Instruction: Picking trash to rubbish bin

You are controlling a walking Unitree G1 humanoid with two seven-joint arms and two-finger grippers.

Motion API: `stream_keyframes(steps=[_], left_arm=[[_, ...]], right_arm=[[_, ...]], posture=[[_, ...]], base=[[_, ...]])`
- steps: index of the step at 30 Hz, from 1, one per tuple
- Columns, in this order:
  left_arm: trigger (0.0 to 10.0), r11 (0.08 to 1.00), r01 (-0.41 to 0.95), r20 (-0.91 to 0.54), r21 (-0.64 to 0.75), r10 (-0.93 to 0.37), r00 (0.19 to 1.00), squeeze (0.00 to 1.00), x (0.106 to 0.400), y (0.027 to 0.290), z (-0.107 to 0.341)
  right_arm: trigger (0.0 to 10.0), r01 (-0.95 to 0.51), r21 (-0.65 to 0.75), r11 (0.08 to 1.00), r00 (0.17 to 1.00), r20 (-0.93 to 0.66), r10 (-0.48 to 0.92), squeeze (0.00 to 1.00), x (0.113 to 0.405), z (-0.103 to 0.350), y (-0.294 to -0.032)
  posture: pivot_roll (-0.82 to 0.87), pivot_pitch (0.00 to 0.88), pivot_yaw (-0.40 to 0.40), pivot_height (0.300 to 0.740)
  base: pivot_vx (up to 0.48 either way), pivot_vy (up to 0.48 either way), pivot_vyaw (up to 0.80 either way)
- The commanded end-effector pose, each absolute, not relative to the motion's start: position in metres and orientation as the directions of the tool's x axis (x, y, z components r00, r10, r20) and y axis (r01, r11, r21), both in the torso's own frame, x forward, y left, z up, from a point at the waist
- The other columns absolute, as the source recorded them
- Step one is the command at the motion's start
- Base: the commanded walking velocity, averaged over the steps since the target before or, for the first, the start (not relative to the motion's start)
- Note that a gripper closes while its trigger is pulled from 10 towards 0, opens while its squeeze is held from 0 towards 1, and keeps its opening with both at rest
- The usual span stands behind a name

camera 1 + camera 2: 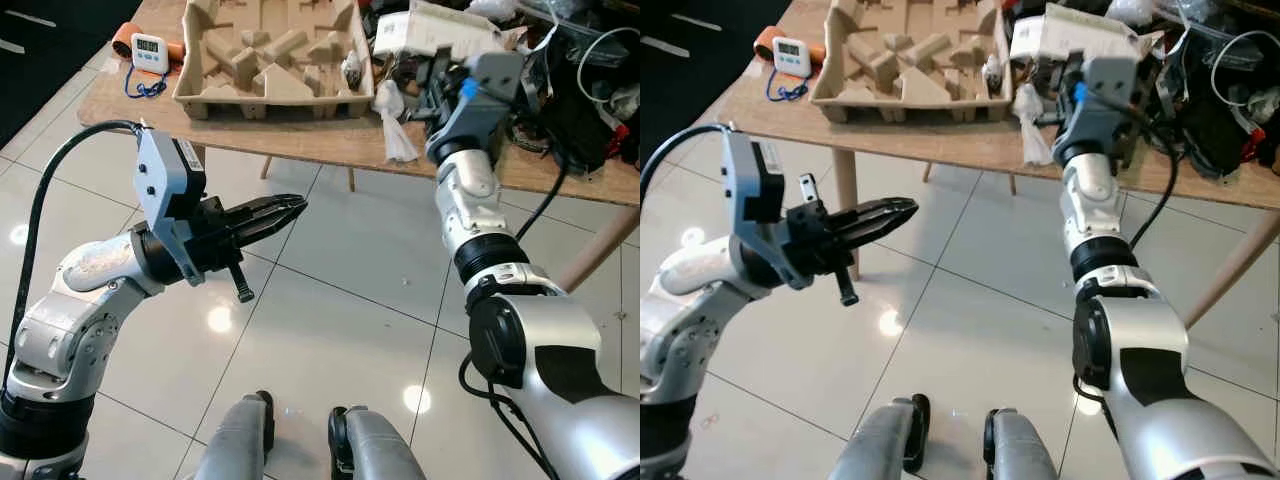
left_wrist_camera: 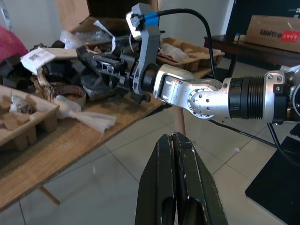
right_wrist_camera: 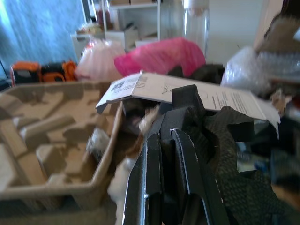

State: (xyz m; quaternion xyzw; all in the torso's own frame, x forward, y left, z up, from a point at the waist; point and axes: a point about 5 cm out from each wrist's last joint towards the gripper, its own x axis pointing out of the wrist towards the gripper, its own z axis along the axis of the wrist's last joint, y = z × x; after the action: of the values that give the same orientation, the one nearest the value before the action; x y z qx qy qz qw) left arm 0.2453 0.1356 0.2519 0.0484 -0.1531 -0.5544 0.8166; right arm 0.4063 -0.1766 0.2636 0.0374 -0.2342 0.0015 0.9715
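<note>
Nearest, over the tiled floor (image 1: pixel 330 250): left gripper (image 1: pixel 285 211), fingers pressed together, holding nothing, pointing right. Farther right, reaching over the wooden table (image 1: pixel 300 135) edge: right gripper (image 3: pixel 164 140), fingers nearly together among black foam pieces (image 3: pixel 225 131). Just left of it: crumpled white tissue (image 1: pixel 392 125), beside a cardboard pulp tray (image 1: pixel 270 60).

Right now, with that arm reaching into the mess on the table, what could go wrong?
The right gripper is among black foam pieces and a white paper sheet, so it may snag those rather than the trash. The crumpled white tissue lies at the wooden table edge; a nudge could drop it on the floor. Cables lie near that arm and might catch.
</note>
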Motion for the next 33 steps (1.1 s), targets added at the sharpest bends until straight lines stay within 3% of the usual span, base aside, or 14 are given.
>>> stream_keyframes(steps=[1,10,14,33], left_arm=[[10.0,0.365,0.9,0.206,0.239,-0.925,0.321,0.0,0.245,0.133,0.25],[10.0,0.357,0.901,0.221,0.246,-0.926,0.306,0.0,0.247,0.13,0.253],[10.0,0.344,0.906,0.216,0.244,-0.931,0.295,0.0,0.246,0.129,0.251],[10.0,0.348,0.903,0.216,0.252,-0.93,0.298,0.0,0.249,0.131,0.252]], right_arm=[[0.0,-0.029,0.079,0.996,0.885,0.466,-0.011,0.0,0.405,0.263,-0.18],[0.0,-0.146,-0.02,0.989,0.863,0.485,0.137,0.0,0.397,0.266,-0.191],[0.0,-0.225,-0.058,0.973,0.813,0.538,0.221,0.0,0.387,0.277,-0.207],[0.0,-0.502,0.017,0.865,0.729,0.547,0.412,0.0,0.358,0.259,-0.247]], posture=[[0.17,0.218,0.014,0.74],[0.15,0.21,0.016,0.74],[0.14,0.208,0.019,0.74],[0.13,0.2,0.026,0.74]], base=[[0.0,0.0,0.0],[0.0,0.0,0.0],[0.0,0.0,0.0],[0.0,0.0,0.0]])
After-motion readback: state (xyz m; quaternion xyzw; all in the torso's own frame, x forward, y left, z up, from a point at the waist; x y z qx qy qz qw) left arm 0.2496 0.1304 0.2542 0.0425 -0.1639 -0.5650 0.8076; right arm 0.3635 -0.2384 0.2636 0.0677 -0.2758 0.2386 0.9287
